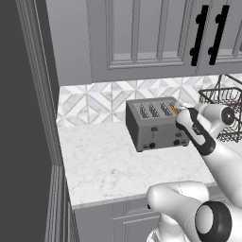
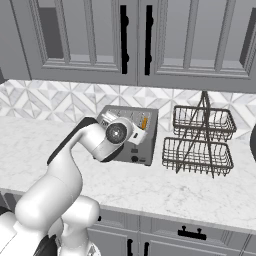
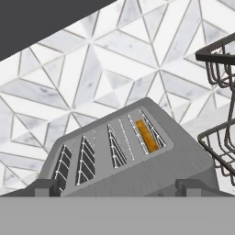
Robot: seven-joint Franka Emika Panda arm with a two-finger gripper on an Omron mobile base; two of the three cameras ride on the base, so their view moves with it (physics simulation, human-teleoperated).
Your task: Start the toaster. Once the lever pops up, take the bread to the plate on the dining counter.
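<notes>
The end effector (image 3: 117, 187), open and empty, hovers near the toaster (image 1: 153, 124) on the worktop (image 1: 108, 165); the bread (image 3: 147, 136) sits seemingly low in the rightmost slot.

Arm reaches forward, tool (image 3: 117, 187) jaws spread wide, nothing held.

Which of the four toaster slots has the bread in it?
The end slot nearest the wire basket rack: the bread shows there as an orange strip sunk in the toaster. The other three slots show only bare wire guides.
</notes>
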